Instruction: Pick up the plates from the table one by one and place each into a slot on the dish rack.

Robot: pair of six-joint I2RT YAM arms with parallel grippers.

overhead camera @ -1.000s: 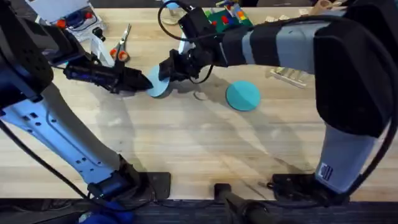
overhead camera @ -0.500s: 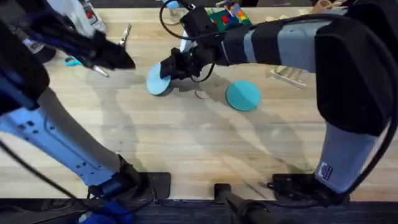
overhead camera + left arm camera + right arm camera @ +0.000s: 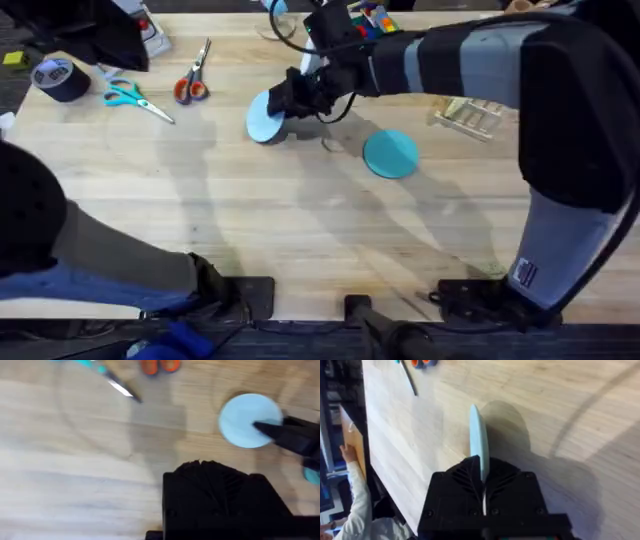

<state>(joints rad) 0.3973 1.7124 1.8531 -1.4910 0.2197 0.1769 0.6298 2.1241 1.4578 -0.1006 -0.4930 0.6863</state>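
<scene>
**A:** We've got the right gripper (image 3: 287, 100) reached across to the far middle of the table (image 3: 300, 230), and its fingers are clamped on the pale sky-blue plate (image 3: 264, 117).

**B:** Yes, from the right wrist we see that plate (image 3: 479, 445) edge-on, a thin blue sliver running straight out from between the two black fingers, pinched at its near rim.

**A:** And in the overhead view the plate sticks out past the fingertips toward the scissors side, tilted, with its shadow on the wood just beneath.

**B:** The left wrist view gives us the round face of it (image 3: 245, 419), with the dark tip of the right gripper (image 3: 280, 432) over its edge.

**A:** The darker teal plate (image 3: 390, 154) lies flat on the table, near the right arm's forearm, well apart from the gripper.

**B:** The dish rack (image 3: 470, 117) sits beyond it, partly behind the arm.

**A:** The left gripper? It's closed, its fingers together.
</scene>
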